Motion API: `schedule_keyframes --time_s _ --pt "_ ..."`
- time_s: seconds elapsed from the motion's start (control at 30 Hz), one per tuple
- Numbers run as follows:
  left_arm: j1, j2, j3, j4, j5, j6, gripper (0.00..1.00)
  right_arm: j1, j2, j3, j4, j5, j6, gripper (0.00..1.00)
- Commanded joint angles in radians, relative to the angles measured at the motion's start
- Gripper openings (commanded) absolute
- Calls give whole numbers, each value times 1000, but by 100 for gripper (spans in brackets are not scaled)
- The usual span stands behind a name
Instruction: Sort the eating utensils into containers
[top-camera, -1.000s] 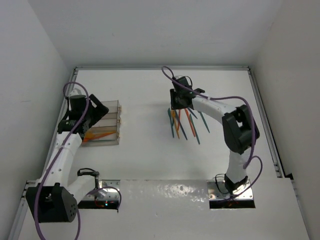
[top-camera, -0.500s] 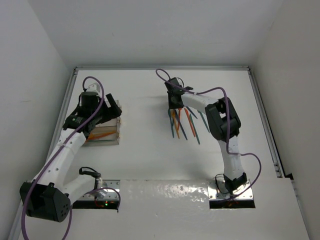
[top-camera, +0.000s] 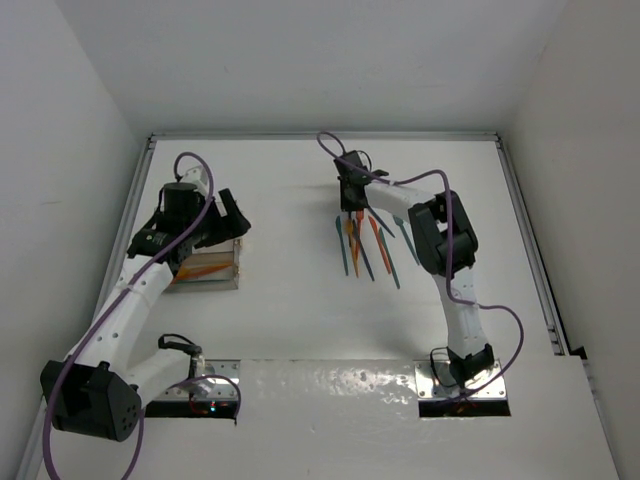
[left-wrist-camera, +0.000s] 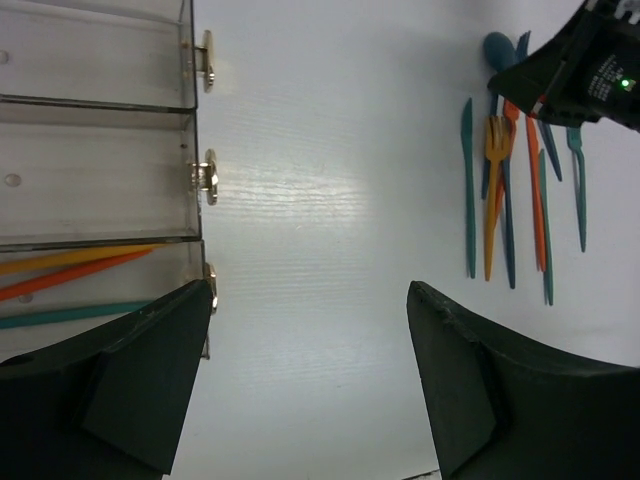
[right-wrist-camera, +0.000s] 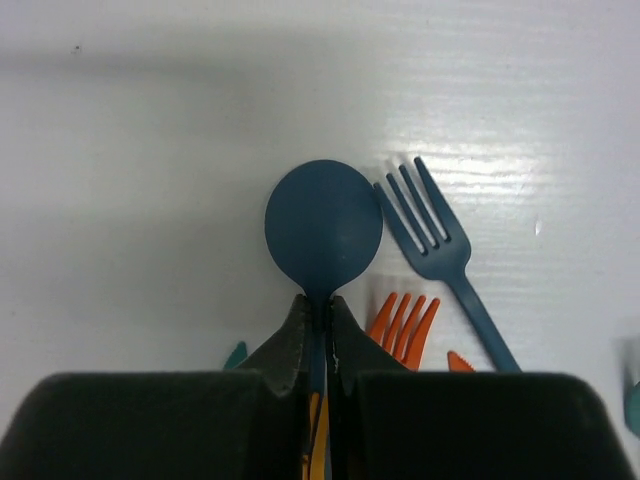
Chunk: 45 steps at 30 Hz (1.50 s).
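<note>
right claw (right-wrist-camera: 318, 305) pressed together, pinching the blue spoon (right-wrist-camera: 323, 225) at the neck, where handle meets bowl. bowl sticks out just ahead of the tips over the counter (right-wrist-camera: 150, 150); can't tell if it's lifted. handle runs back between the fingers and out of sight under the claw body. blue fork (right-wrist-camera: 435, 235) lies just right of the bowl, tines nearly touching its edge, handle angling back right. orange fork (right-wrist-camera: 405, 320) tines peek out right beside the claw's right finger. a yellow-orange fork's tined head shows between the fingers under the spoon handle.

left claw (left-wrist-camera: 310, 350) spread wide, nothing between the fingers, over bare counter. bins (left-wrist-camera: 188, 100) sit ahead and left of it, side by side, the nearest one just past the left finger. that bin holds two orange pieces (left-wrist-camera: 75, 272) and a teal piece (left-wrist-camera: 60, 315), lying lengthwise; ends hidden, so can't tell fork, spoon or knife. the pile (left-wrist-camera: 490, 200) lies ahead and right of the left claw, well apart from the bins: roughly parallel strips in orange, blue and teal, with the right claw on its far end.
</note>
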Motion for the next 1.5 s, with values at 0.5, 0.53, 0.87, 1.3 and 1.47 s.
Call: schedule_keyframes --time_s 0.5,0.53,0.87,1.3,1.47 --pt "-115 37 -1 262 257 -18 70 -8 -379 -122 231 -163 -142 0" --pt "-149 45 9 269 254 -23 69 -8 -419 -140 231 -183 -130 0" --pt "-336 172 42 472 212 -171 64 25 -693 -375 320 -381 17 0" --pt "-516 353 103 598 160 -282 57 107 -855 -567 362 -417 96 0" --pt "-534 376 109 618 151 -308 40 110 -884 -582 355 -409 88 0"
